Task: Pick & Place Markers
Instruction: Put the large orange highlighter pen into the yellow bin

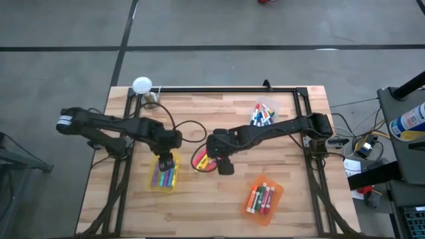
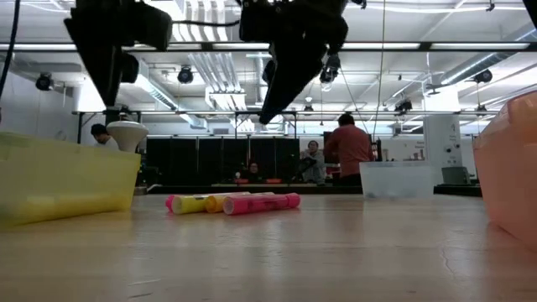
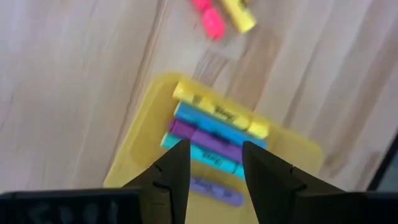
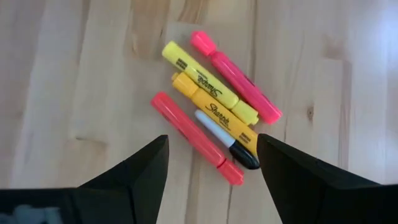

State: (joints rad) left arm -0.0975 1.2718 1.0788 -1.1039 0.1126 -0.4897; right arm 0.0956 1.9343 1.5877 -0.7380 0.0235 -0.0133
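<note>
Wood-plank table (image 1: pixel 219 199), pale and smooth, carries three translucent plastic bins and a loose cluster of markers (image 4: pixel 214 127) near its centre. Right hand (image 4: pixel 211 165) hangs directly over that cluster, fingers spread wide with nothing between them. Markers lie straight below and just ahead of it, side by side and touching, long axes roughly parallel and running diagonally across the gap between the fingers. So the grip line looks somewhat skewed to the pens; judgement: a wrist turn would probably be needed before closing. Cluster holds five capped pens: two pink, one yellow, one orange-yellow, and a thin white one with a black cap. Bodies are short, smooth plastic cylinders with printed labels. Low view shows them lying flat on the table.

Left hand (image 3: pixel 211 171) hovers over the yellow bin (image 1: pixel 165 178), fingers apart, empty. Inside the bin lie yellow, blue, purple and teal markers, stacked parallel. Right arm is plainly the nearer one to the loose cluster.

Orange bin (image 1: pixel 264 196) toward the front right holds more markers; clear bin (image 1: pixel 262 114) at the back right holds another bunch. White round knob (image 1: pixel 141 85) sits at the back left corner.
</note>
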